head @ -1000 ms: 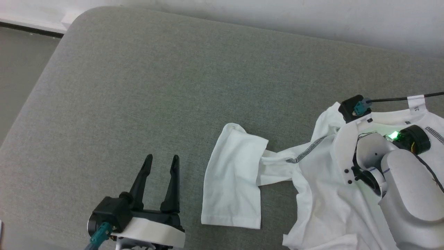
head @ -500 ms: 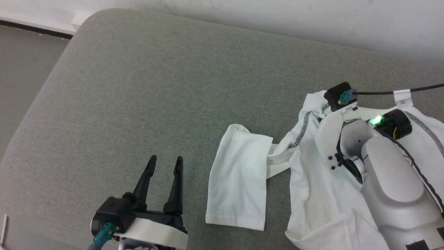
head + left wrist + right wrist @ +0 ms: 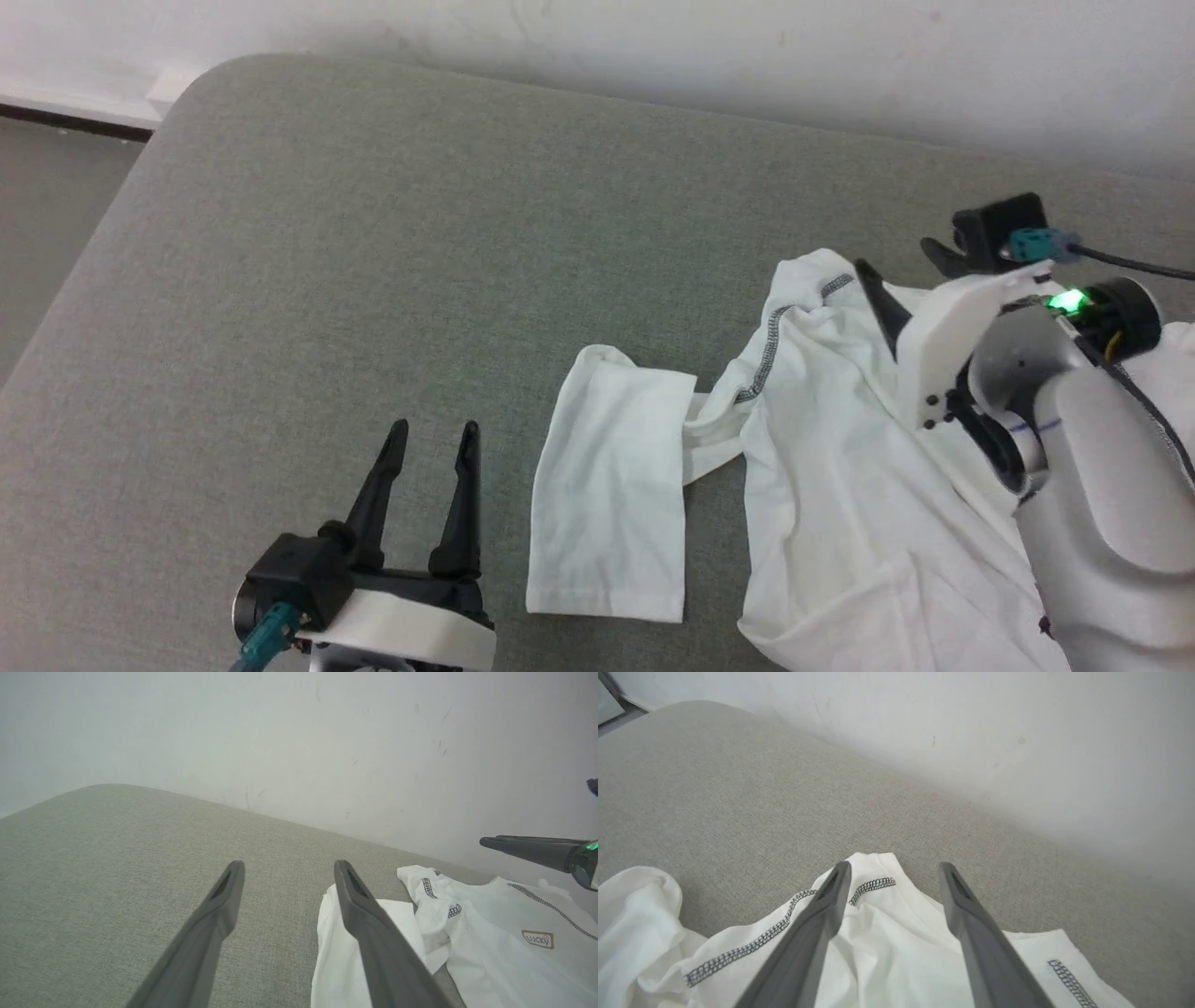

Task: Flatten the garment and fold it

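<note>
Lifting clear of the garment [image 3: 840, 467], our right gripper [image 3: 894, 865] is now hovering over the bunched shoulder seam [image 3: 767, 350], jaws apart and gripping nothing. We are judging the flattening unfinished: it is lying rumpled on the right side of the grey cushion [image 3: 420, 233], one sleeve [image 3: 611, 504] doubled toward the cushion's middle. Our left gripper [image 3: 436, 427] is waiting at the cushion's near edge, jaws spread, empty. A chest patch [image 3: 537, 939] is reading "LUCKY".

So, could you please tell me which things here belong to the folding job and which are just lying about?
Job: the garment, crumpled; the right gripper, open over it; the left gripper, open beside its sleeve.
Just there: the grey cushion; the white wall; the floor.
</note>
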Robot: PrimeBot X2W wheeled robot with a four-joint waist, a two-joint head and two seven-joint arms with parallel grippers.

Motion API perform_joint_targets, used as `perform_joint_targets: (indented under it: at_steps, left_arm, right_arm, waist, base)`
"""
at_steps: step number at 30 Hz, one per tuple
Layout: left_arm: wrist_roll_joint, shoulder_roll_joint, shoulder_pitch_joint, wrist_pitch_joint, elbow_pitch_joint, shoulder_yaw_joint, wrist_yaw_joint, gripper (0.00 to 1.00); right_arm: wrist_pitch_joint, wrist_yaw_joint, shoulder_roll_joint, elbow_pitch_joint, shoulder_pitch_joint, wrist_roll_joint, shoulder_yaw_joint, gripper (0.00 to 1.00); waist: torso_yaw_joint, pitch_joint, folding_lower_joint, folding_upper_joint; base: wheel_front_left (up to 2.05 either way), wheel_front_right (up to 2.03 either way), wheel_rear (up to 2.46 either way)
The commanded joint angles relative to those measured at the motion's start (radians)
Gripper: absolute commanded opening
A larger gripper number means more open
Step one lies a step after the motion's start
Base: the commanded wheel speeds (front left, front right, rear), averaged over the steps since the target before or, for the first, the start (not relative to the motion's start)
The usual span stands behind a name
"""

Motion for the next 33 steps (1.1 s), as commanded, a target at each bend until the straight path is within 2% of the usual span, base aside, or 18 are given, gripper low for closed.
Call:
perform_joint_targets:
  at_steps: [1, 3, 7, 13, 18, 24, 27, 33]
  left_arm:
    - [0.011, -0.001, 0.014, -0.005, -0.005, 0.007, 0.007, 1.00]
    - [0.014, 0.001, 0.019, -0.005, -0.008, 0.010, 0.007, 1.00]
    - [0.022, 0.006, 0.035, -0.005, -0.021, 0.018, 0.005, 1.00]
    - [0.027, 0.014, 0.056, -0.005, -0.046, 0.043, 0.007, 1.00]
    - [0.027, 0.019, 0.096, -0.005, -0.056, 0.071, 0.011, 1.00]
    - [0.040, 0.039, 0.091, 0.021, -0.057, 0.073, 0.021, 1.00]
    - [0.060, 0.069, 0.047, 0.106, -0.041, 0.061, 0.021, 1.00]
    - [0.079, 0.132, -0.053, 0.430, 0.042, 0.019, 0.011, 1.00]
  right_arm:
    - [-0.016, -0.001, -0.002, -0.051, 0.053, 0.000, -0.034, 1.00]
    - [-0.025, -0.001, 0.002, -0.095, 0.086, -0.005, -0.062, 1.00]
    - [-0.069, -0.001, 0.042, -0.286, 0.247, -0.053, -0.195, 1.00]
    - [-0.202, -0.001, 0.121, -0.514, 0.511, -0.133, -0.382, 1.00]
    - [-0.317, -0.001, 0.125, -0.517, 0.670, -0.033, -0.454, 1.00]
    - [-0.380, -0.001, 0.125, -0.480, 0.696, 0.001, -0.443, 1.00]
    - [-0.386, -0.001, 0.126, -0.476, 0.676, 0.004, -0.435, 1.00]
    - [-0.385, -0.001, 0.126, -0.468, 0.651, 0.013, -0.425, 1.00]
  waist:
    - [-0.046, -0.038, 0.0001, 0.0000]
    - [-0.059, -0.045, 0.0001, 0.0000]
    - [-0.105, -0.060, 0.0001, 0.0000]
    - [-0.176, -0.067, 0.0001, 0.0000]
    - [-0.233, -0.072, 0.0001, 0.0000]
    - [-0.276, -0.075, 0.0001, 0.0000]
    - [-0.280, -0.067, 0.0001, 0.0000]
    - [-0.272, -0.041, 0.0001, 0.0000]
  base:
    - [0.00, 0.00, 0.00]
    - [0.00, 0.00, 0.00]
    - [0.00, 0.00, 0.00]
    - [0.00, 0.00, 0.00]
    - [0.00, 0.00, 0.00]
    - [0.00, 0.00, 0.00]
    - [0.00, 0.00, 0.00]
    - [0.00, 0.00, 0.00]
